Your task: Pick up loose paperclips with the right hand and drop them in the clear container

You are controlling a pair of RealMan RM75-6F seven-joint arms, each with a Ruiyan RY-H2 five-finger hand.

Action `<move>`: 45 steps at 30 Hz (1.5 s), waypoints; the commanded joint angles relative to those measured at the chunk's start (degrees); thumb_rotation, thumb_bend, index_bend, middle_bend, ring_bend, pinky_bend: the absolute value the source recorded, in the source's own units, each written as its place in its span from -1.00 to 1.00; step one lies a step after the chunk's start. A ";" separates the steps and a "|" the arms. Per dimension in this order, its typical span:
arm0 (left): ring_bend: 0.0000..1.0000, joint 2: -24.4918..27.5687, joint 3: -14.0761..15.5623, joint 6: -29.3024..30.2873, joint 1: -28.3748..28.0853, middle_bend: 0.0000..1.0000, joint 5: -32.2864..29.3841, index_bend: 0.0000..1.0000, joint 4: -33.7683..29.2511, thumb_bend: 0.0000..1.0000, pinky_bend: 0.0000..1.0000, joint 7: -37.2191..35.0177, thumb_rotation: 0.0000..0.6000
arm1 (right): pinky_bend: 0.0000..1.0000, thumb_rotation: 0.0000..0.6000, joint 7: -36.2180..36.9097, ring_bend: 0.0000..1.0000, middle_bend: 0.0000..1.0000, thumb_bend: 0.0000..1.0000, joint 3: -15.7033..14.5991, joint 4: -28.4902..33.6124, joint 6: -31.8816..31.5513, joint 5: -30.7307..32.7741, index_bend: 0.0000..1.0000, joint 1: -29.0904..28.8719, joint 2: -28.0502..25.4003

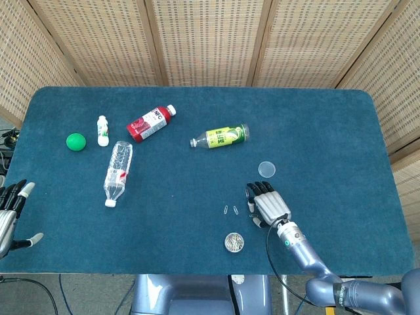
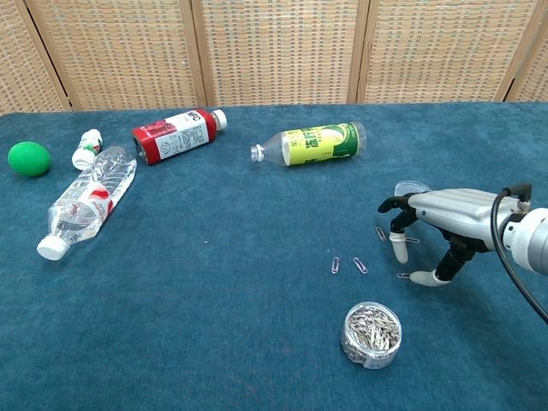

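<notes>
Right hand (image 2: pixel 437 229) hovers low, fingers spread, grasping nothing, over loose paperclips (image 2: pixel 403 275) near table's front edge; thin flat wire may slip fingertip pinch, missing clear container (image 2: pixel 372 333).

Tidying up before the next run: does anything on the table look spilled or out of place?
Yes. A few paperclips lie loose on the cloth beside their container, whose lid sits apart. Four bottles lie on their sides.
</notes>
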State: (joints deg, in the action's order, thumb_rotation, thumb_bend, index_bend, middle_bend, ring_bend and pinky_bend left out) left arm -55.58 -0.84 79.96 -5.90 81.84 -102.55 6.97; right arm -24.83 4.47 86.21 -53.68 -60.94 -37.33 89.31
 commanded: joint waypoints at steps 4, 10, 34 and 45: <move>-1.00 0.00 0.02 0.12 0.07 -1.00 0.05 -1.00 0.00 -1.00 -1.00 -0.04 1.00 | -1.00 1.00 0.13 -1.00 -0.87 -0.37 -0.24 -0.46 0.15 -0.09 0.03 0.05 0.35; -1.00 0.00 0.04 0.05 0.04 -1.00 0.03 -1.00 0.01 -1.00 -1.00 -0.03 1.00 | -1.00 1.00 0.35 -1.00 -0.87 -0.34 -0.46 -2.05 0.73 0.39 0.03 0.09 1.14; -1.00 -0.10 0.05 -0.17 -0.07 -1.00 -0.09 -1.00 0.02 -1.00 -1.00 0.09 1.00 | -1.00 1.00 -0.34 -1.00 -0.87 -0.13 -0.47 -4.38 1.96 1.01 0.11 -0.35 2.60; -1.00 -0.02 0.01 -0.27 -0.11 -1.00 -0.20 -1.00 0.02 -1.00 -1.00 -0.06 1.00 | -1.00 1.00 -1.63 -1.00 -0.87 0.24 -0.07 -4.83 1.85 2.14 0.16 -0.75 3.20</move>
State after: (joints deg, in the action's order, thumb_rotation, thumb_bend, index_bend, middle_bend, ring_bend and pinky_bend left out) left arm -55.60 -0.83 79.69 -6.01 81.63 -102.53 6.90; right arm -26.44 4.39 81.37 -51.83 -58.80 -38.07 92.50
